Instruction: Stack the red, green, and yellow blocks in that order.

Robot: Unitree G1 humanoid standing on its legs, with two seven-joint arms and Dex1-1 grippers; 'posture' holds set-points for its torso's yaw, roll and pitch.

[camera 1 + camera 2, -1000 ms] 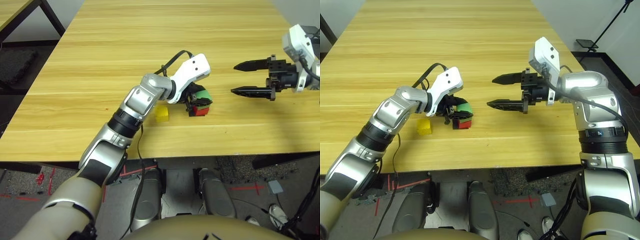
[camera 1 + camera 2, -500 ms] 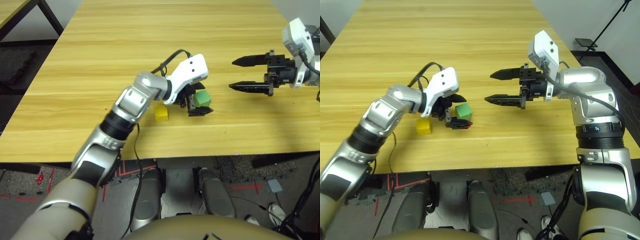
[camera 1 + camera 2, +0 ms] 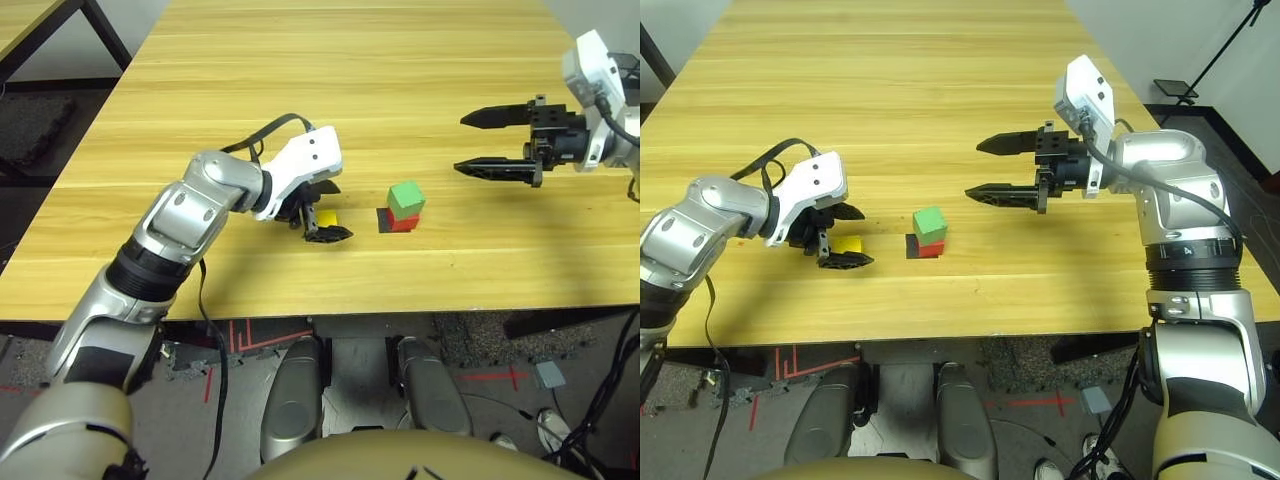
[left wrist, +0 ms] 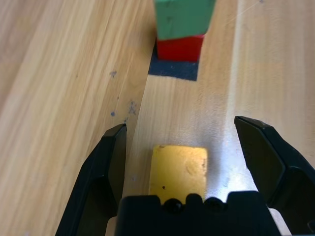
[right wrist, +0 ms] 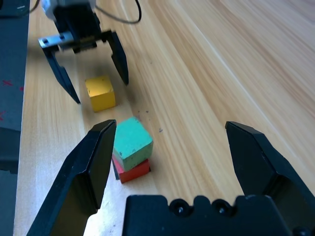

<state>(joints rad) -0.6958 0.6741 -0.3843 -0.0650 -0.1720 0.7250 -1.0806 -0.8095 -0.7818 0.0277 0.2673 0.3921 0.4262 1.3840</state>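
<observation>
The green block (image 3: 405,198) sits on top of the red block (image 3: 404,222), near the table's front middle. The yellow block (image 3: 326,217) lies on the wood just left of that stack. My left gripper (image 3: 328,212) is open, low over the table, with one finger on each side of the yellow block (image 4: 178,167) and a gap at both sides. My right gripper (image 3: 462,144) hovers open to the right of the stack, pointing left toward it, with nothing between its fingers. In the right wrist view the green block (image 5: 132,140) sits slightly twisted on the red block (image 5: 133,171).
A flat black square patch (image 4: 172,69) lies under the red block. The wooden table (image 3: 300,90) stretches far behind the blocks. Its front edge (image 3: 420,300) runs close below them.
My left gripper opened and let go of the green block, leaving it on the red one. It then moved left to straddle the yellow block. The right gripper barely moved.
</observation>
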